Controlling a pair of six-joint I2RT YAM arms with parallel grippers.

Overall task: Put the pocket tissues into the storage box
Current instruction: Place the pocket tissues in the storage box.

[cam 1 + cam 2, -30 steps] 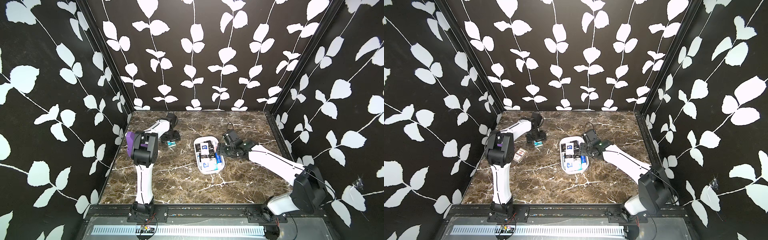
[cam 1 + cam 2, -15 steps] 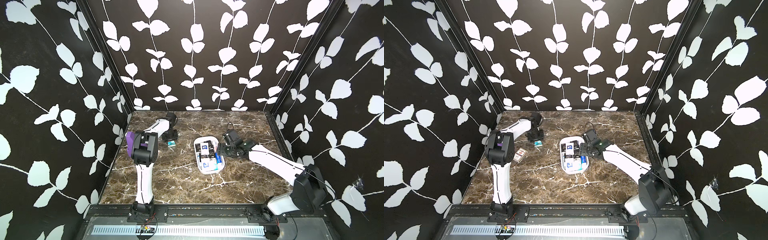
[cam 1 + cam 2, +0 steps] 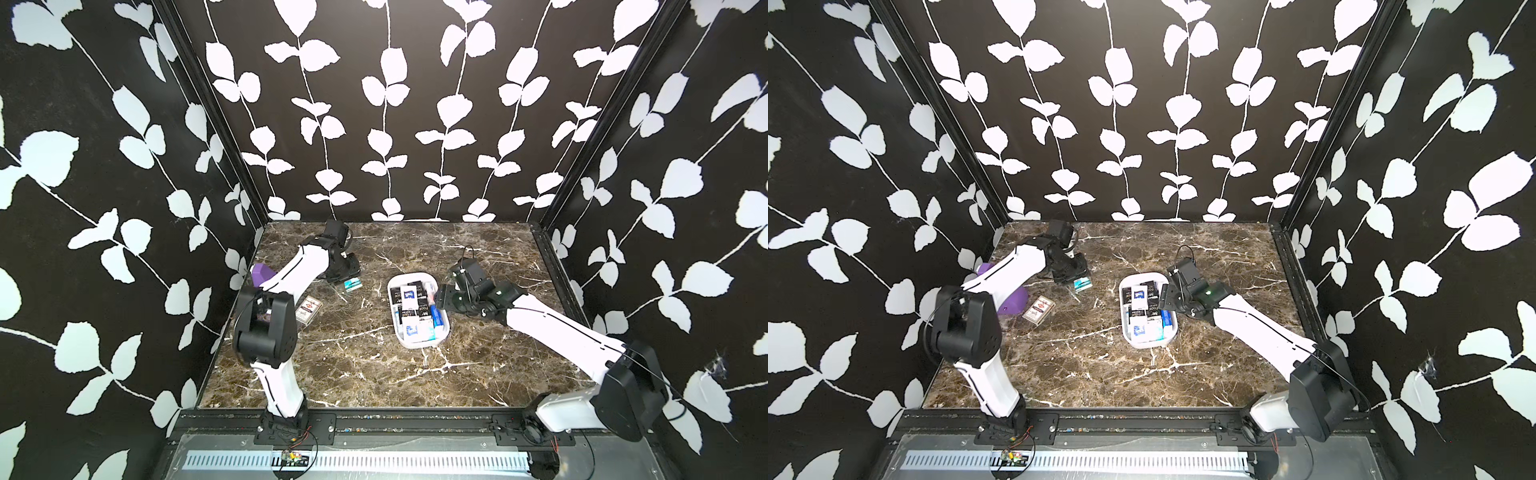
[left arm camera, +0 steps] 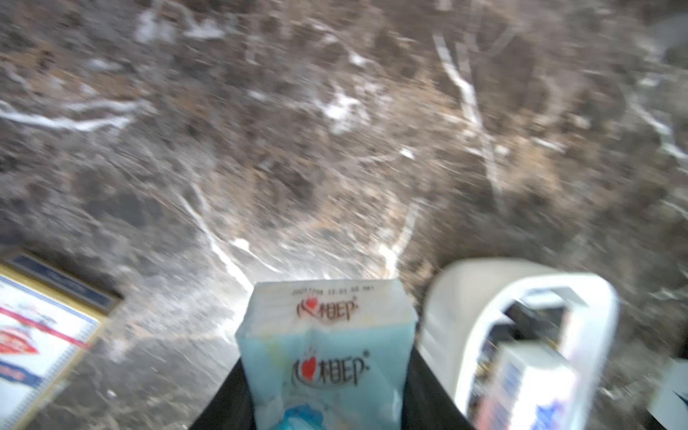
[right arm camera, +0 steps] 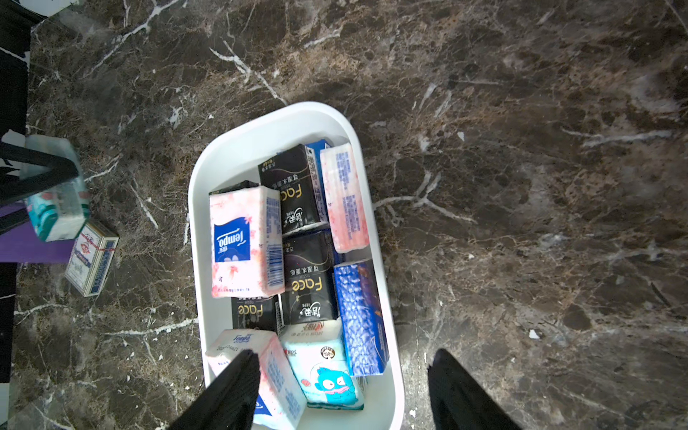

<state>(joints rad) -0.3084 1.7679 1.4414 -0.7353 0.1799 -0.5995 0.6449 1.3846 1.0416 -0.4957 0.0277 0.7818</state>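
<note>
Many pocket tissues (image 3: 415, 309) lay in the storage box (image 3: 411, 275) in a top view. Left wrist view: the left hand (image 4: 324, 394) pinched a teal pack (image 4: 327, 335) near that box. Right wrist view: the right hand (image 5: 346, 357) hung spread over it.

pocket tissues (image 3: 409, 293) in storage box (image 3: 415, 344), card pack (image 3: 309, 309) left of it

The left arm (image 3: 291, 270) and right arm (image 3: 552, 328) share glossy white link shells with thin dark seam lines and bulky black joint housings, a thin black cable (image 3: 467, 248) loops over the right wrist, and the right gripper (image 5: 344, 353) has matte black wedge-shaped fingers (image 5: 231, 391).
</note>
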